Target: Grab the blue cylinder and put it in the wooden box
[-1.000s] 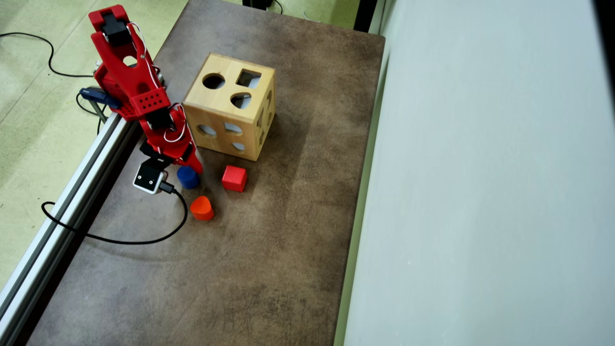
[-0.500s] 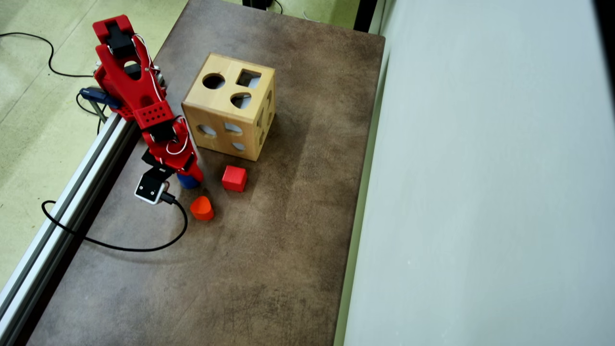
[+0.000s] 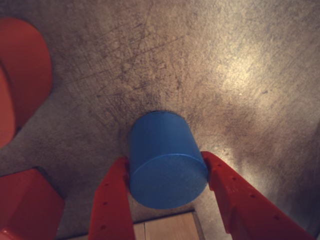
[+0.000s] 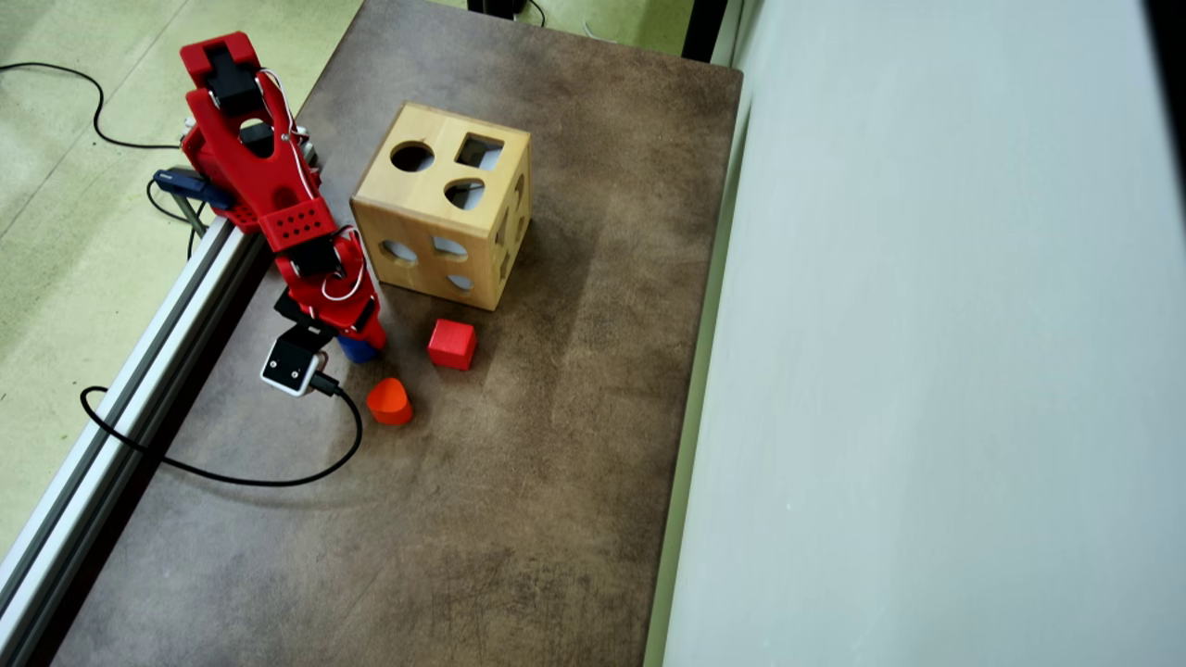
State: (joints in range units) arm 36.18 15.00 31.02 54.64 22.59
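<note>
The blue cylinder (image 3: 161, 142) stands on the brown table between my red fingers, and both fingers touch its sides. My gripper (image 3: 165, 158) is shut on it, low over the table. In the overhead view the gripper (image 4: 361, 339) covers most of the cylinder (image 4: 356, 351), so only a blue edge shows. The wooden box (image 4: 443, 204) stands just beyond the gripper, with round, square and other holes in its top. A strip of it shows at the bottom of the wrist view (image 3: 170, 227).
A red cube (image 4: 452, 344) lies left of the gripper and an orange rounded block (image 4: 390, 401) lies in front of it. Both show at the left in the wrist view, cube (image 3: 27, 205) and orange block (image 3: 22, 75). A black cable (image 4: 232, 477) curves over the table's left part.
</note>
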